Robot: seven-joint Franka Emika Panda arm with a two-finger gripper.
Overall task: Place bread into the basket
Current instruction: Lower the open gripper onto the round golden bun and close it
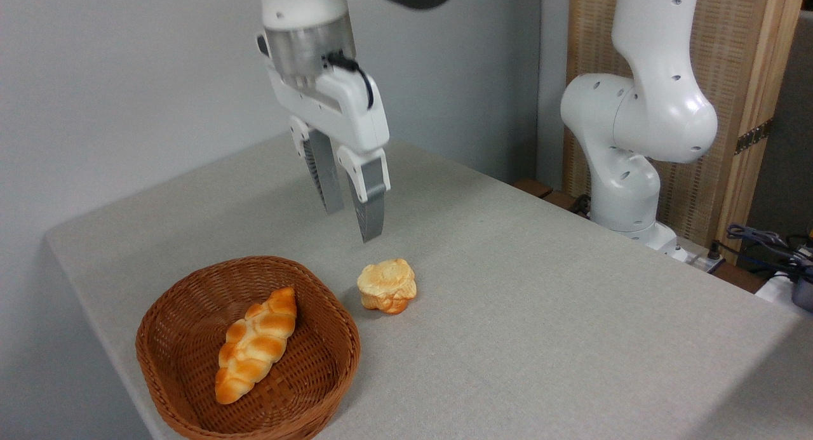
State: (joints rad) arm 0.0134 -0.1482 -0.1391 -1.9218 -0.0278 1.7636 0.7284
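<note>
The basket [248, 351] sits at the lower left of the table [540, 287], near the front edge, its brown wicker rim rounded and shallow. Inside it lies a long braided loaf [255, 343], golden with darker orange seams, stretched from about 7 o'clock to 1 o'clock across the basket floor. Its lower end rests near the inner wall, and its upper end points toward the rim.

Just beside the basket, at about 2 o'clock from its centre, the bun [387, 286] stands upright on the grey cloth. It has a pale, lobed top with a browned patch and an orange-brown base. It is outside the basket, close to the rim; a narrow strip of cloth shows between them.

Above the bun, at roughly 11 o'clock from it, the gripper [349, 214] hangs in the air with nothing between its fingers [371, 202]. The two grey fingers point down and are spread fully, a wide gap showing between them. Their tips are clear of the bun and of the table. The white hand and silver wrist rise out of the top of the picture.

At the far right, at 3 o'clock from the gripper, the arm's white base [625, 148] stands at the table's back edge, before a wooden panel [730, 78]. Cables [762, 240] lie at the right edge.
</note>
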